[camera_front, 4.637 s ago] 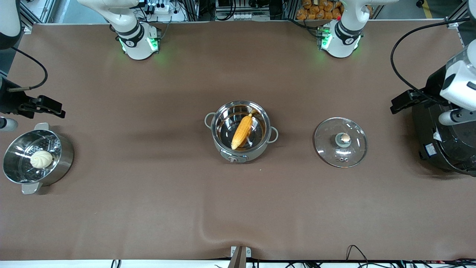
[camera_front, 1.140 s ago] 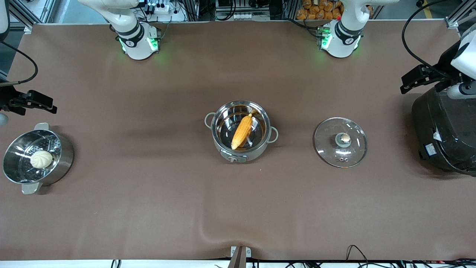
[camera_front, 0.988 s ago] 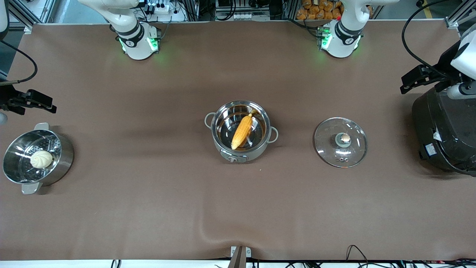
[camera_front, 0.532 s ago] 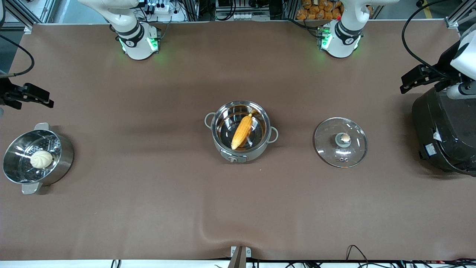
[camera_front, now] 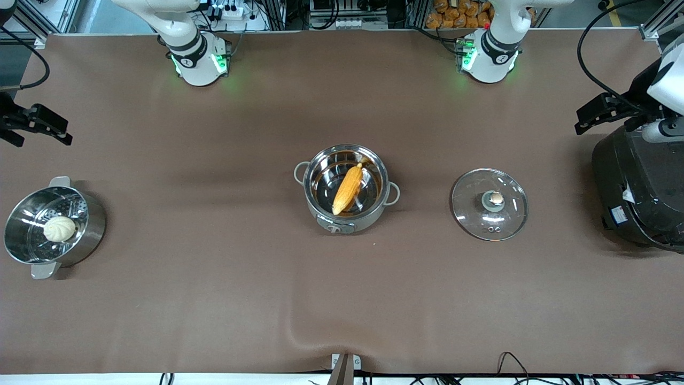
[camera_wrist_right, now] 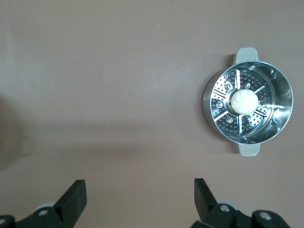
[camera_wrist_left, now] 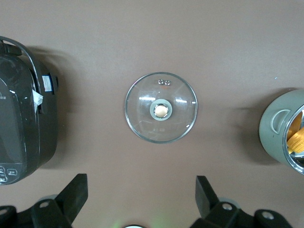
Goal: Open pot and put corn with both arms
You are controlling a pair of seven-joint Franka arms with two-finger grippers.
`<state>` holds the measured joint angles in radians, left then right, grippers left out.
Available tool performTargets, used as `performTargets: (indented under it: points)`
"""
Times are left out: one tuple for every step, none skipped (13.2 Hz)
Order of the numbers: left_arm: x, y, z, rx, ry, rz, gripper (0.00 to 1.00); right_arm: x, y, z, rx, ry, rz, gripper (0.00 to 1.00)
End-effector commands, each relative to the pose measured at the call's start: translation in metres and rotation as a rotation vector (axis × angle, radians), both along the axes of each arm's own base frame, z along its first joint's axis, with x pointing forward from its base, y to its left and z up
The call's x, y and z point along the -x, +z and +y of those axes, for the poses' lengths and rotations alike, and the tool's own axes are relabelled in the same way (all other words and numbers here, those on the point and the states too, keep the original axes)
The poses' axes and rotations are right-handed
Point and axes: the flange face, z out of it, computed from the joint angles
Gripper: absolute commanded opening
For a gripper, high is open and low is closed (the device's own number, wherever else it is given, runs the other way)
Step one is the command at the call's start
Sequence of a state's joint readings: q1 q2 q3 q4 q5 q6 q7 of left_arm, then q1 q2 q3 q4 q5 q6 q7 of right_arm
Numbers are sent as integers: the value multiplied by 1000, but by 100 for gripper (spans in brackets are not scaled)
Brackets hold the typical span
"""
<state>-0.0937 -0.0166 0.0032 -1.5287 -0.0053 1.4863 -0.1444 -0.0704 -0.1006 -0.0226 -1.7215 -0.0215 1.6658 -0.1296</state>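
Observation:
The pot (camera_front: pixel 308 184) stands open at the table's middle, and the corn (camera_front: pixel 347 188) lies slantwise inside it. Its glass lid (camera_front: pixel 470 214) with the copper knob lies flat on the table toward the left arm's end. In the left wrist view the lid (camera_wrist_left: pixel 142 118) is centred, with the pot (camera_wrist_left: pixel 275 126) and a bit of corn (camera_wrist_left: pixel 297 137) at the edge. My left gripper (camera_front: pixel 588 115) is open and empty, high over the table beside the rice cooker; its jaws (camera_wrist_left: pixel 141 185) stand wide. My right gripper (camera_front: pixel 53 128) is open and empty (camera_wrist_right: pixel 140 186), high over bare table near the steamer pot.
A steel steamer pot (camera_front: pixel 96 224) with a white bun (camera_front: pixel 59 229) stands at the right arm's end; it also shows in the right wrist view (camera_wrist_right: pixel 285 102). A big black rice cooker (camera_front: pixel 636 187) stands at the left arm's end and shows in the left wrist view (camera_wrist_left: pixel 19 109).
My right gripper has drawn away from the steamer pot, up the front view. My left gripper rose earlier and has since held still. Pot, corn and lid have not moved.

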Motion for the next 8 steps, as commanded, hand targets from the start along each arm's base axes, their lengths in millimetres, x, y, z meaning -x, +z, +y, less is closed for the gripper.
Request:
performTargets:
  points:
    - [-1, 5, -1, -26, 14, 5, 100, 8, 11, 2, 14, 4, -23, 100]
    - [-1, 5, -1, -40, 10, 4, 100, 10, 14, 3, 14, 3, -18, 100]
    - [-1, 5, 0, -49, 10, 3, 100, 12, 21, 4, 5, -10, -13, 100]
    - [0, 5, -2, -49, 7, 3, 100, 13, 23, 3, -6, -31, -8, 100]
    - [0, 5, -3, -49, 7, 3, 100, 15, 27, 5, -5, -30, -16, 100]
    - [0, 5, -3, -49, 8, 3, 100, 15, 29, 6, -5, -28, -21, 100]
    - [0, 5, -3, -49, 8, 3, 100, 15, 29, 6, -5, -30, -21, 100]
    - [0, 5, -3, -49, 8, 3, 100, 15, 28, 6, -7, -35, -18, 100]
